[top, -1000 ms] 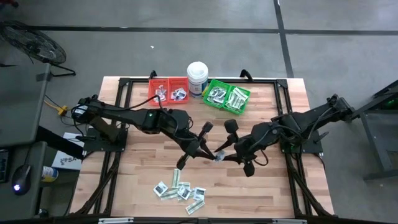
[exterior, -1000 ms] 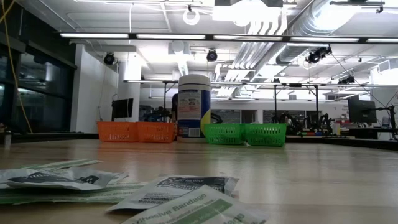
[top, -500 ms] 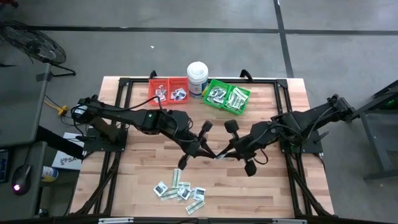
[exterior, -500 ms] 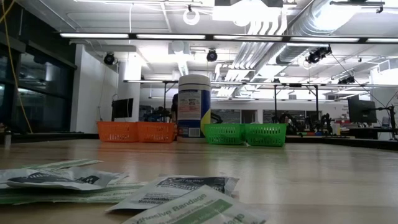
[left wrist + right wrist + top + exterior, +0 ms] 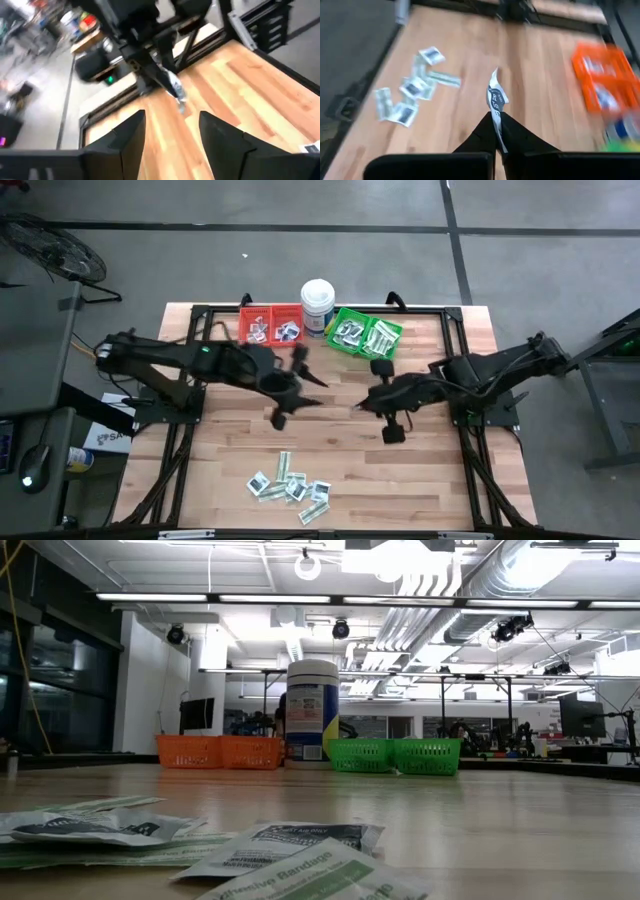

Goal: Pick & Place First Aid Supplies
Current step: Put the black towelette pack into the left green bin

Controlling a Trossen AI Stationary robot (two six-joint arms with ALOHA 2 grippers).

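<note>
Clamping packet (image 5: 495, 97), right end effector (image 5: 497, 132) mid-table

On the nearest pale green-and-white packet (image 5: 310, 880) lying on the bench (image 5: 520, 830), the low view shows the printed words "Adhesive Bandage". The dark print on the white packet (image 5: 285, 840) behind it and the label on the white tub (image 5: 312, 720) are too small to read.

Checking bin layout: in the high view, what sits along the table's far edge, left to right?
Red bin → white tub → green bin.
</note>
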